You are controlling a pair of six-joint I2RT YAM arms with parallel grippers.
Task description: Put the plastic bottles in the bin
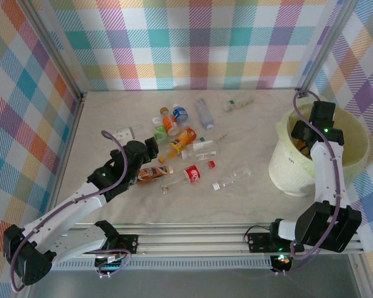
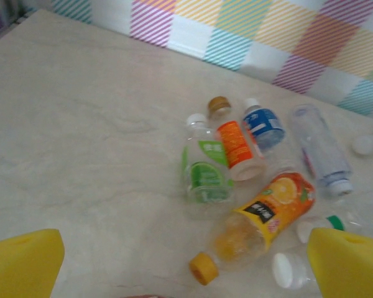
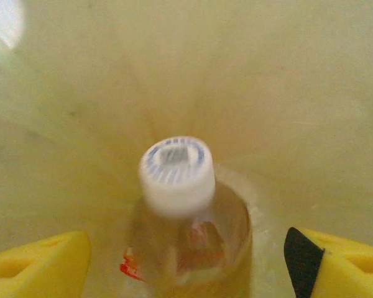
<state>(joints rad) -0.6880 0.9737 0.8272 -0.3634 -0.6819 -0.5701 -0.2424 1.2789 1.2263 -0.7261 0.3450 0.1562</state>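
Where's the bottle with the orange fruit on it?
The orange-fruit bottle lies on its side on the table, in the left wrist view right of centre, beside the green-labelled bottle.

The pale marbled table (image 1: 112, 205) carried a loose scatter of plastic bottles (image 1: 154, 174) lying on their sides across its middle, among them an orange-juice bottle (image 1: 181, 141), a green-labelled bottle (image 2: 205, 164) and a blue-labelled bottle (image 1: 179, 113). A small red cap (image 1: 212, 164) was on the red-labelled bottle (image 1: 191, 174). The bin (image 1: 285, 169) stood upright on the table's right side, well apart from the scatter.
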